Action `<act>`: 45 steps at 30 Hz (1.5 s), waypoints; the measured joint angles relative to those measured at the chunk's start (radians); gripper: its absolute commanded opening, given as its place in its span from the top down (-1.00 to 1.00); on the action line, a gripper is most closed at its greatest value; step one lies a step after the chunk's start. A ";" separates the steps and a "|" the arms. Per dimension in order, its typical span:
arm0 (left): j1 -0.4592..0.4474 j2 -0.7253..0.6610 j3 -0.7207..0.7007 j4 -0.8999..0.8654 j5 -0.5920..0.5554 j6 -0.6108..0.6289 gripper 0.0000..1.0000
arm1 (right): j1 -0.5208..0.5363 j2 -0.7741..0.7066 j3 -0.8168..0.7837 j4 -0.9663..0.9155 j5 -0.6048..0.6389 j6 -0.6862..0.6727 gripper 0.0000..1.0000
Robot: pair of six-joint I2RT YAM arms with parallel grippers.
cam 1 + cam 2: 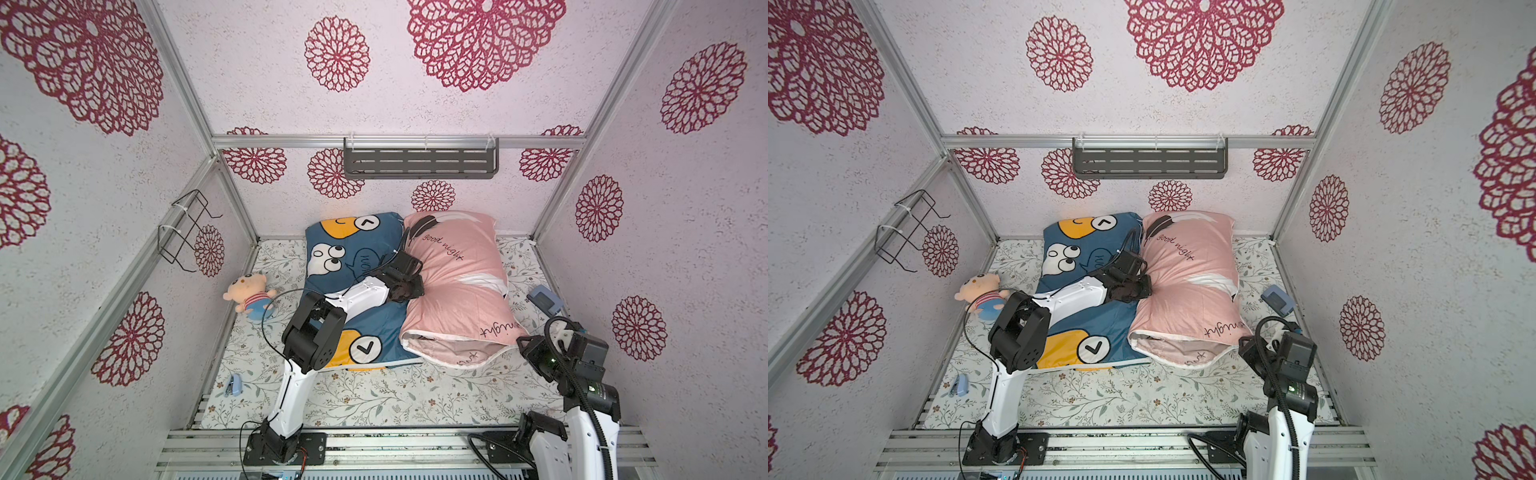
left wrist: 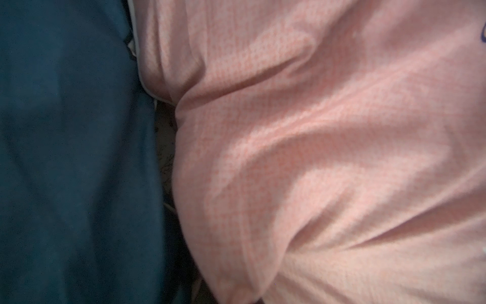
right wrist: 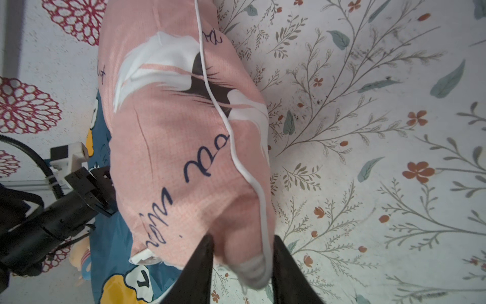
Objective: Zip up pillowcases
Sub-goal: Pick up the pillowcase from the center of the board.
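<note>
I'm on the pink pillowcase [image 1: 453,282], which lies on the desk [image 1: 395,395] against the blue pillowcase [image 1: 353,257], its near end gaping unzipped. My left tool [image 1: 405,289] is fully closed and pressed in where the two meet. The right tool [image 3: 242,238] straddles the pink one's near corner, jaws part-open, and I can't tell if it grips. Next, I reckon, pinch that corner and find the zip pull.

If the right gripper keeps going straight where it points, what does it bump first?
The pink pillowcase. In the right wrist view its near corner sits between the fingers of the right gripper, so it would push into that fabric first. Whether the fingers touch it yet is unclear.
</note>
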 measured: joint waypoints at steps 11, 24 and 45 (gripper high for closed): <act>0.001 -0.006 -0.011 0.010 0.000 -0.011 0.93 | -0.026 -0.011 -0.053 0.066 -0.082 0.011 0.28; 0.006 -0.018 -0.027 0.020 0.002 -0.027 0.49 | -0.026 -0.042 -0.047 0.047 -0.121 0.029 0.93; 0.101 -0.425 -0.056 0.065 0.072 0.047 -0.48 | -0.028 0.039 0.142 -0.051 -0.230 0.028 1.00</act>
